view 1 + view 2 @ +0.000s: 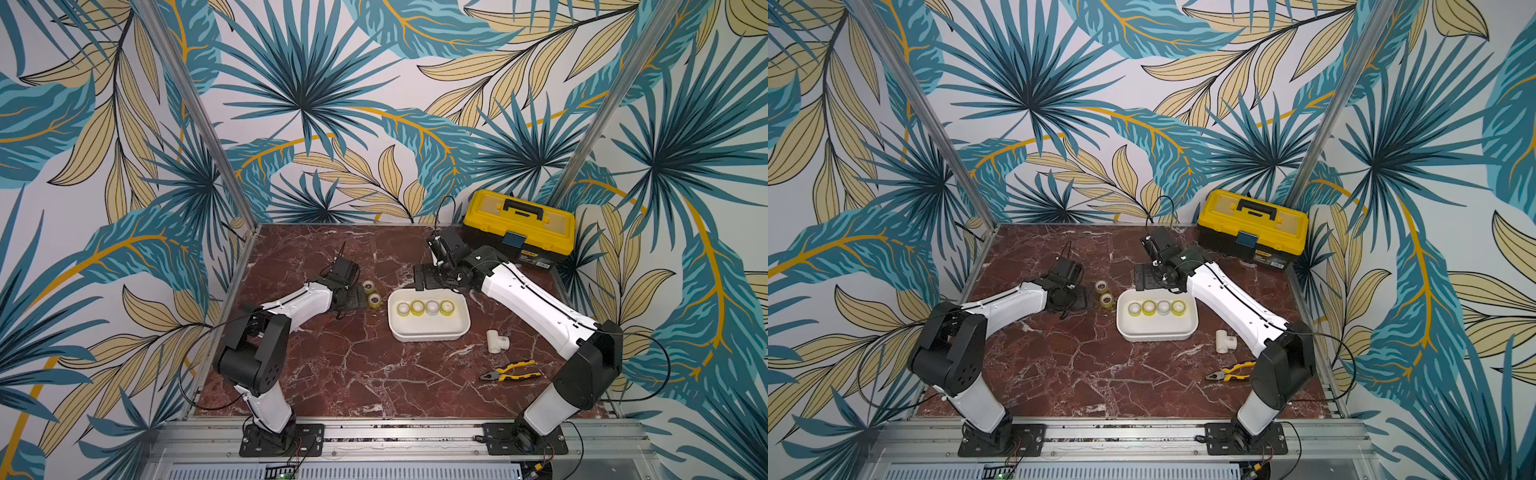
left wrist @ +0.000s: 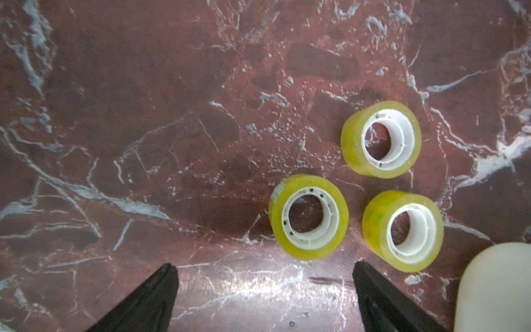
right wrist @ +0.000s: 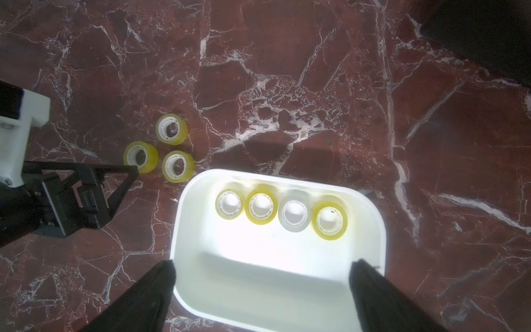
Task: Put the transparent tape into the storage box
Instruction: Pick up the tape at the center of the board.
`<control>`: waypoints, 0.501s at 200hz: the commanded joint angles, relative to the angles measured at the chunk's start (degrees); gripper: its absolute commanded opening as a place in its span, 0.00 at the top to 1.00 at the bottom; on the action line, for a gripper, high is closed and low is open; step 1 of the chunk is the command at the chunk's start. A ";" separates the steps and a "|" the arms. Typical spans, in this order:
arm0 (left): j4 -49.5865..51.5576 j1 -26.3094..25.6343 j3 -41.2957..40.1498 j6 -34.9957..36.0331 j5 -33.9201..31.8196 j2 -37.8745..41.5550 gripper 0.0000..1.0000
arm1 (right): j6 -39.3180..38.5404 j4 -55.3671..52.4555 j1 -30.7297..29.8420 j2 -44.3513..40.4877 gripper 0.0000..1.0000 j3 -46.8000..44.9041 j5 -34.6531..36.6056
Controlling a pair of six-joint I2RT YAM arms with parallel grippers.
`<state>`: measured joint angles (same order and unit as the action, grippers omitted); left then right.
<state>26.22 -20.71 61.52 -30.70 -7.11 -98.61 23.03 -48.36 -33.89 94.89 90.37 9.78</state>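
Tape rolls — three — sit just past the spread left tool; right tool gapes near the storage box.

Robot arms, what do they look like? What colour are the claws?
The left arm and right arm have smooth white shells with chunky black joints, and a thin black cable runs along each. The left claw and right claw each have two pointed black fingers.
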 commanded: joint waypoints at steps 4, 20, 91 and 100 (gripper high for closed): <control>-2.77 1.66 2.73 -0.34 0.61 -1.42 0.02 | 0.93 -1.30 0.54 0.74 0.00 -0.56 -1.02; -3.57 2.40 3.92 -0.69 1.86 -3.89 0.04 | 0.97 -1.30 0.79 1.40 0.00 -0.12 -1.41; -2.60 3.59 4.97 -1.21 2.37 -7.31 0.16 | 0.79 -1.56 2.28 3.17 0.00 1.11 -2.55; -2.41 3.59 4.43 -1.16 2.20 -7.06 0.18 | 0.79 -1.56 2.36 3.52 0.00 1.13 -2.72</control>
<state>23.33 -17.52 64.97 -31.68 -4.80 -105.78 23.20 -48.58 -31.88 97.06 90.50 8.05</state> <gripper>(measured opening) 0.840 0.994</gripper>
